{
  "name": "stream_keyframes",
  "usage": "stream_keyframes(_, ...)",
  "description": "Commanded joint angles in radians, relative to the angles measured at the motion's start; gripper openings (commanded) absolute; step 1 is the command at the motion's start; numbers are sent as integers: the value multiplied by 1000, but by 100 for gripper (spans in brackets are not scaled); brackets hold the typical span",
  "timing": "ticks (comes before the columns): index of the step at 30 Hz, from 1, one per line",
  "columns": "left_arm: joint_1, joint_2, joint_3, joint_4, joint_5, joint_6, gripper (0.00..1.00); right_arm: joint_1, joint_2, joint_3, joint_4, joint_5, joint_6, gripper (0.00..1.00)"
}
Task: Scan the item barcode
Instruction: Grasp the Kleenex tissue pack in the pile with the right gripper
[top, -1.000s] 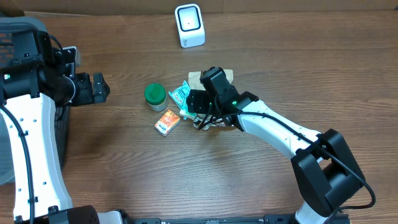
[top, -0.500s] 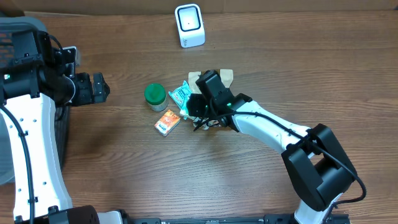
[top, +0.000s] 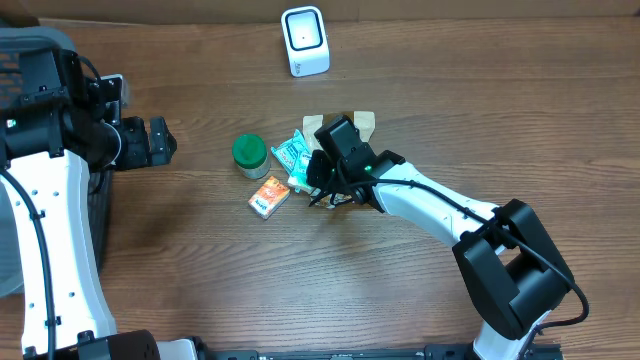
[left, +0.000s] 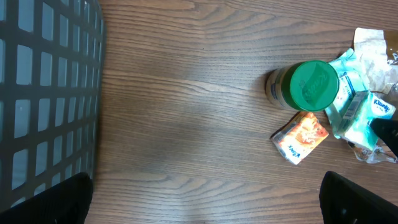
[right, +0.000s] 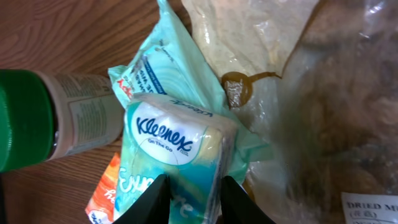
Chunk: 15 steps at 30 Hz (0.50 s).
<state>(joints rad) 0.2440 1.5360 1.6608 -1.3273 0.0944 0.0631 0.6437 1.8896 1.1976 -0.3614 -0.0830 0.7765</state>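
The right gripper (right: 193, 186) is part open over the Kleenex tissue pack (right: 177, 140), not yet gripping it. The pack lies on a teal wipes pouch (right: 180, 62), crowded by a green-lidded jar (right: 37, 118), an orange packet (top: 269, 196) and a clear bag (right: 323, 106). The scanner (top: 305, 40) stands well apart. The left gripper (left: 205, 186) is wide open and empty, near the basket (left: 43, 93).

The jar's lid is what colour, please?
The lid is green; the left wrist view shows it best.

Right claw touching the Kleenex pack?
Not yet. Right wrist view: the right claw has its fingers in front of the Kleenex pack, not pressed against both its sides.
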Motion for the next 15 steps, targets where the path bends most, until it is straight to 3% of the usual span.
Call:
stream_keyframes(1, 5, 0, -2, 0, 10, 15, 100, 3, 4, 13, -16, 32, 12, 29)
stream_keyframes(4, 5, 0, -2, 0, 10, 15, 100, 3, 4, 13, -60, 47, 13, 37)
stream_keyframes(15, 4, 0, -2, 0, 10, 15, 99, 3, 4, 13, -64, -61, 51, 39)
